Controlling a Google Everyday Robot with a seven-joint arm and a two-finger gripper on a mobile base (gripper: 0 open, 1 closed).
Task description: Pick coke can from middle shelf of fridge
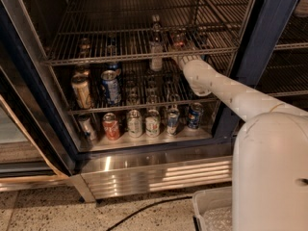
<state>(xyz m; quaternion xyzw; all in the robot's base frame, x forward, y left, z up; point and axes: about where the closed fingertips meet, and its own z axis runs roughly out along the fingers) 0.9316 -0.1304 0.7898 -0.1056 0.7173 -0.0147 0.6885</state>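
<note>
Nearest the camera, the white arm (269,172) fills the lower right, with a pale bin (208,210) and a black cable (144,210) on the speckled floor, all far below the gripper. Beyond them is the fridge (269,37), its ribbed steel base (159,174) running well below and left of the gripper. On the fridge floor, below the gripper, is a row of cans: a red-and-white can (111,126), two pale cans (143,123) and two blue cans (183,118). One rack up, lower left of the gripper, stand a tan can (81,91) and a tall blue can (110,86). The forearm climbs from the right to the gripper (186,58), which reaches in under the front bar of the top shelf, right of centre. The gripper is shut; whether it is clamped on anything cannot be told. The coke can (178,39) stands on the middle shelf just behind and above the gripper, very close to it; whether they touch is unclear. A clear bottle (155,42) stands just to the gripper's left. Further back the wire racks recede into the dark.
</note>
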